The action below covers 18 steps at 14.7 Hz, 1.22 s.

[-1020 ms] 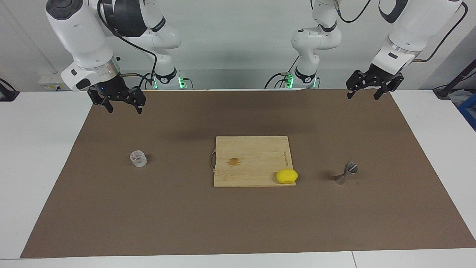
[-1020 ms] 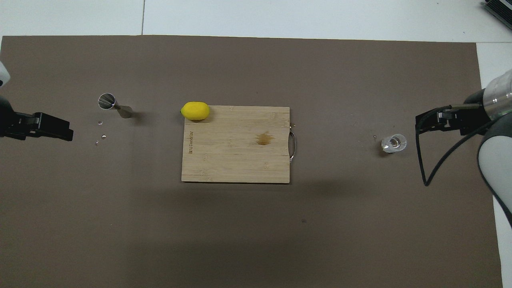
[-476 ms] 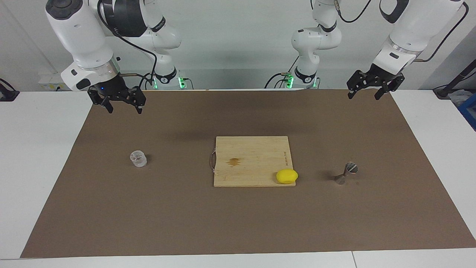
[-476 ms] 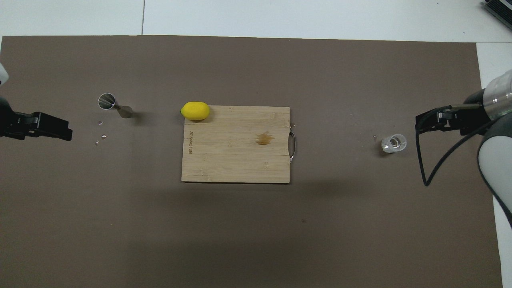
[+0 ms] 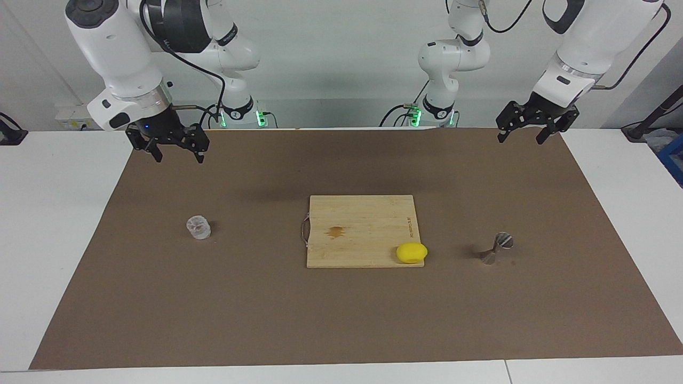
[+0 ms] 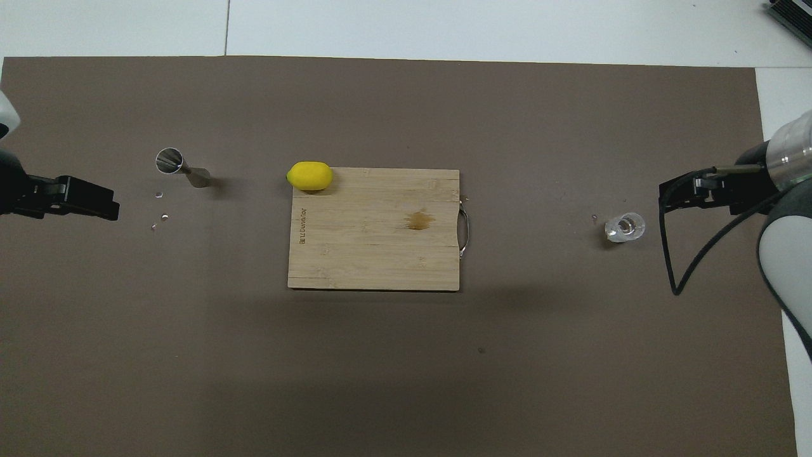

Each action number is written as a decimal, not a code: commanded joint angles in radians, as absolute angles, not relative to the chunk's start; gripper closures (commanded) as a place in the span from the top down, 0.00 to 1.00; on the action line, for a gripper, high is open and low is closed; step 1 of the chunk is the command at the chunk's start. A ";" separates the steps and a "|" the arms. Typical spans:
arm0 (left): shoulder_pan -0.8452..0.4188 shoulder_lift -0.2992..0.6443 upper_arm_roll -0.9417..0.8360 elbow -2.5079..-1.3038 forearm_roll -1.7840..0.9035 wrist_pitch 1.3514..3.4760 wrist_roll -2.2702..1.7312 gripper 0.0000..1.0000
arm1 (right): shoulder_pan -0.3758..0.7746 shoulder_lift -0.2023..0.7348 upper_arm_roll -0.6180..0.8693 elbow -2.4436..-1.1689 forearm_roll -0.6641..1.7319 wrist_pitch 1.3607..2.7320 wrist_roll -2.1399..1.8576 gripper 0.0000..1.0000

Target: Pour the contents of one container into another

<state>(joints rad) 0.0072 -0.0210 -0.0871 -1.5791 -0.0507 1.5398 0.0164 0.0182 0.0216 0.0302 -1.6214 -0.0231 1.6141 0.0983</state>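
Almost nothing has changed in the last second: the left gripper (image 5: 518,136) has only wavered a little in the air near the robots' edge of the brown mat (image 5: 341,314), and the right gripper (image 5: 175,151) has not moved. Nothing on the counter (image 5: 48,213) has shifted. Judged from this, the task is at its very start, with no reach toward either vessel begun.

Both sets of jaws stand wide open and hold nothing.

Taking the cutting board (image 5: 363,213) as the landmark: the glass tumbler (image 5: 198,227) stands on the mat well apart from the board, toward the right arm's end of the counter, level with the board's middle. The steel jigger (image 5: 497,249) stands well apart from the board toward the left arm's end, about level with the board's edge farther from the robots. A yellow lemon (image 5: 411,252) sits on the board's corner farthest from the robots on the jigger's side, overhanging the edge.

The tumbler is short, clear and ribbed, likely slippery and heavy for its size. The jigger is polished metal, two cones meeting at a thin waist, so it looks easy to tip. The board is pale bamboo with a wire handle and a brown stain. The mat is matte and flat; a few small droplets (image 6: 160,206) lie beside the jigger.
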 commanded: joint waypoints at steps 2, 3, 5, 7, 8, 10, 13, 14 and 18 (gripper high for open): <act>0.000 -0.040 -0.083 -1.643 -0.032 1.600 0.020 1.00 | 0.008 0.002 0.037 -1.643 -0.015 1.621 0.117 1.00; 0.000 -0.035 -0.081 -1.644 -0.031 1.592 0.017 1.00 | 0.006 0.003 0.037 -1.643 -0.015 1.621 0.117 1.00; 0.012 -0.028 -0.083 -1.677 -0.034 1.589 0.014 1.00 | 0.008 0.003 0.037 -1.643 -0.015 1.621 0.117 1.00; 0.028 0.003 -0.074 -1.693 -0.051 1.592 -0.026 1.00 | 0.008 0.002 0.037 -1.643 -0.015 1.621 0.117 1.00; 0.053 0.021 -0.069 -1.694 -0.083 1.594 -0.073 1.00 | 0.006 0.002 0.037 -1.643 -0.015 1.621 0.117 1.00; 0.106 0.049 -0.068 -1.707 -0.159 1.603 -0.209 1.00 | 0.008 0.002 0.037 -1.643 -0.015 1.621 0.117 1.00; 0.173 0.066 -0.066 -1.782 -0.314 1.667 -0.566 1.00 | 0.008 0.002 0.037 -1.643 -0.015 1.621 0.117 1.00; 0.204 0.071 -0.066 -1.817 -0.377 1.718 -0.681 1.00 | 0.008 0.002 0.037 -1.643 -0.015 1.621 0.117 1.00; 0.262 0.067 -0.067 -1.933 -0.619 1.915 -1.032 1.00 | 0.008 0.003 0.037 -1.643 -0.015 1.621 0.117 1.00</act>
